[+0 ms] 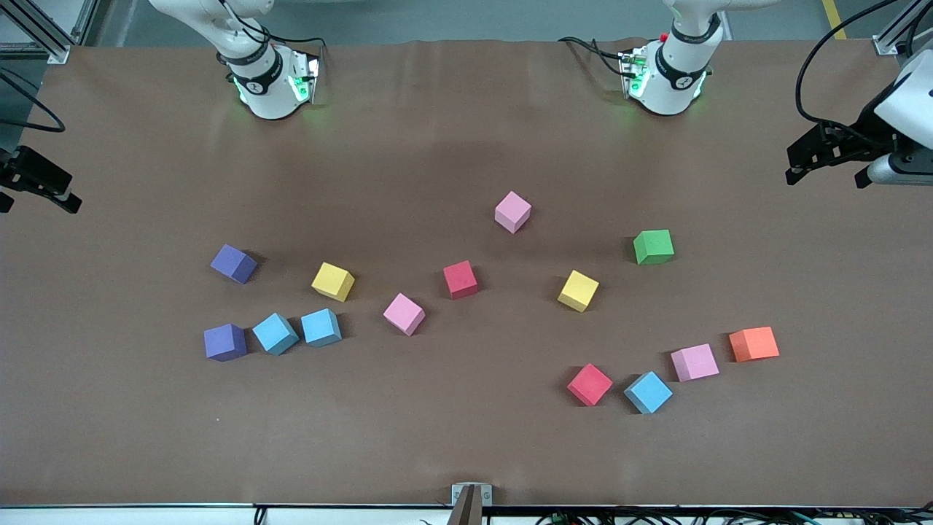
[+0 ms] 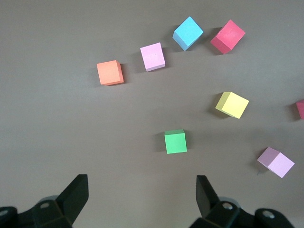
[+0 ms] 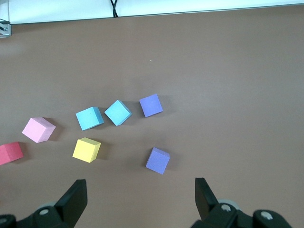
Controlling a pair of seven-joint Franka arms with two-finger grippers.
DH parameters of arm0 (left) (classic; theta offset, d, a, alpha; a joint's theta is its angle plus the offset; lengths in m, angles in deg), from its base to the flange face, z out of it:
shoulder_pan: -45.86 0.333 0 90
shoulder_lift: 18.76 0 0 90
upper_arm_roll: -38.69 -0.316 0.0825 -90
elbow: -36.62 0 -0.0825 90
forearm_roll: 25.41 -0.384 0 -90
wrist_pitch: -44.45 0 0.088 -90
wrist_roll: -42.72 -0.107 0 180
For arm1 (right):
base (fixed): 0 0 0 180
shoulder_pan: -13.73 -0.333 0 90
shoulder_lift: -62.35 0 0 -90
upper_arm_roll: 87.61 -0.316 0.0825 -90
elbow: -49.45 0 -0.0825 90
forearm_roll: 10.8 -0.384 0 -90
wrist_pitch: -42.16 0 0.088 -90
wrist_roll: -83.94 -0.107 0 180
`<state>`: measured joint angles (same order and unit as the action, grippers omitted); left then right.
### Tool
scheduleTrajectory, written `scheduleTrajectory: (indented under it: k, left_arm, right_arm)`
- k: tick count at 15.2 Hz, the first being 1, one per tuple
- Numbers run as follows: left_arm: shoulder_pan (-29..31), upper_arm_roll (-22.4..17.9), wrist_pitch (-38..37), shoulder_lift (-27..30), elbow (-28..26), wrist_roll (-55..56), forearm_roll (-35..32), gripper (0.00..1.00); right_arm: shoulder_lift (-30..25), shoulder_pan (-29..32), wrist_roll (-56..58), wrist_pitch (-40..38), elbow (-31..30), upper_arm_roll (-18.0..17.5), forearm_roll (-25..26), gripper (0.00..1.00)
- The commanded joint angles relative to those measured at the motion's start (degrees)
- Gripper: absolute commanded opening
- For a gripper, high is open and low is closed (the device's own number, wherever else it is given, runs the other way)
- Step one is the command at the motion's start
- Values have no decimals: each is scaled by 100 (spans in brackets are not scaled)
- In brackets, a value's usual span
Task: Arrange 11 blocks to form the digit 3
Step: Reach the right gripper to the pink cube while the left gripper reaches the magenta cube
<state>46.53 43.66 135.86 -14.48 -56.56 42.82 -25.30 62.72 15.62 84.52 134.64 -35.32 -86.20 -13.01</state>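
I am seeing both grippers hanging open and empty: the left gripper (image 2: 142, 199) over bare brown table (image 1: 437, 437) near the matte green cube (image 2: 175, 141), the right gripper (image 3: 141, 202) near a purple cube (image 3: 157, 160). The blocks are lying scattered, no digit formed; the fingertips are partly cut off.

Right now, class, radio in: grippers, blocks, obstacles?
Left gripper and right gripper open, empty, waiting at table ends. Small matte foam cubes scattered, no digit started. Orange cube lies among them.
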Motion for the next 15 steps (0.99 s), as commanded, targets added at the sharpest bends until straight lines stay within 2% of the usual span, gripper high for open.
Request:
scheduleTrajectory:
  k: [1, 5, 8, 11, 13, 15]
  left_arm:
    - [20, 12, -123, -76, 168, -1, 34, 100]
    - [20, 3, -123, -172, 264, -1, 25, 100]
    - [-102, 73, -114, -541, 370, 16, -124, 100]
    - [-497, 240, 331, -1059, 335, 86, -116, 100]
    - [-840, 302, 780, -1323, 230, 628, -81, 100]
    - [-1418, 364, 922, -1674, 238, 1357, -133, 100]
  right_arm:
    - [16, 5, -14, -38, 48, -18, 62, 100]
    - [16, 5, -14, -38, 48, -18, 62, 100]
    - [16, 14, -23, 15, 48, -18, 62, 100]
    - [112, -65, -23, 15, 48, -27, 54, 100]
    - [148, -162, -23, 15, 48, -18, 54, 100]
    - [297, -267, -23, 15, 48, -27, 71, 100]
